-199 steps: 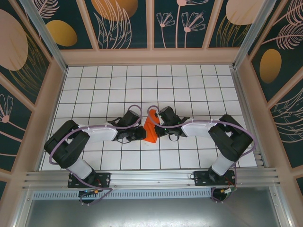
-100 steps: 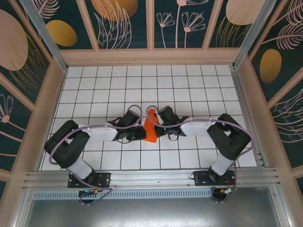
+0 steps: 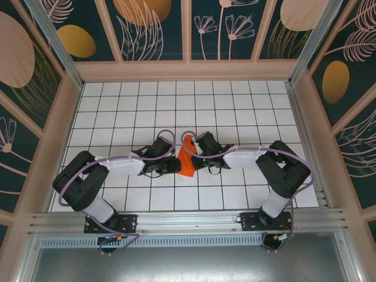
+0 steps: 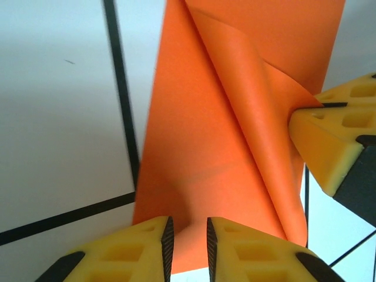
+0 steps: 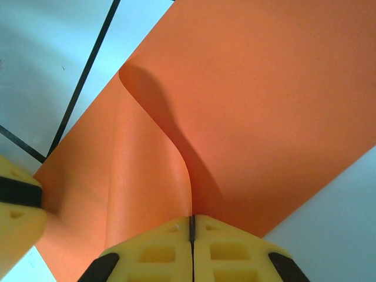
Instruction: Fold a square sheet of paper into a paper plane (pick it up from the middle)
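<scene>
Inward — both arms (image 3: 120, 166) low, left claw (image 4: 188, 229) and right claw (image 5: 191, 226) at orange paper (image 4: 223, 117).

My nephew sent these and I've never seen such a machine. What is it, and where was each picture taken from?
A left robot arm and a right robot arm stand at a white tiled table. The wide picture is from a camera above and behind them. The close-ups are from cameras on their wrists, with that arm's own yellow fingers at the bottom. Between the arms is a partly folded orange paper. The right claw is shut, pinching a raised fold. The left claw has its jaws slightly apart over the paper near its edge.
</scene>
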Controlling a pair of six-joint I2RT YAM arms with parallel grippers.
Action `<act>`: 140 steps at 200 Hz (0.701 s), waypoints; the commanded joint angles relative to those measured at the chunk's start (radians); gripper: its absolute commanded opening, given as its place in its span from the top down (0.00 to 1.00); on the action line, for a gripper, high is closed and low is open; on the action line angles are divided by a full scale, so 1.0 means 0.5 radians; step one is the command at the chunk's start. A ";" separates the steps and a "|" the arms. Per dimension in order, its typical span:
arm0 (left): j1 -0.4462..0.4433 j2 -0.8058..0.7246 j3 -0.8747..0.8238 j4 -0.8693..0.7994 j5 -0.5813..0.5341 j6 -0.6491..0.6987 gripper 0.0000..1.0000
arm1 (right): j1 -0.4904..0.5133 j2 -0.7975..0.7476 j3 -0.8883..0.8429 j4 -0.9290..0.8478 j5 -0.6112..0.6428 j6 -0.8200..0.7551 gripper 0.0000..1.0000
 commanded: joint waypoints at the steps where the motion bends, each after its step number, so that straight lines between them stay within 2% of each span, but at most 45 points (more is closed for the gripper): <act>1: 0.007 -0.187 0.010 -0.080 -0.141 -0.062 0.75 | -0.017 0.082 0.010 -0.049 0.051 -0.021 0.92; 28: 0.065 -0.369 -0.003 0.056 -0.129 -0.168 0.78 | -0.016 0.091 0.002 -0.044 0.056 -0.021 0.92; 66: 0.236 -0.271 -0.085 0.640 0.269 -0.439 0.90 | -0.016 0.101 -0.023 -0.024 0.049 -0.014 0.92; 80: 0.245 -0.153 -0.069 0.819 0.391 -0.517 1.00 | -0.017 0.104 -0.024 -0.018 0.043 -0.010 0.92; 113: 0.242 0.060 -0.059 1.090 0.498 -0.681 1.00 | -0.017 0.108 -0.025 -0.013 0.043 -0.014 0.92; 140: 0.245 0.150 -0.044 1.126 0.508 -0.702 1.00 | -0.017 0.114 -0.027 -0.009 0.043 -0.011 0.92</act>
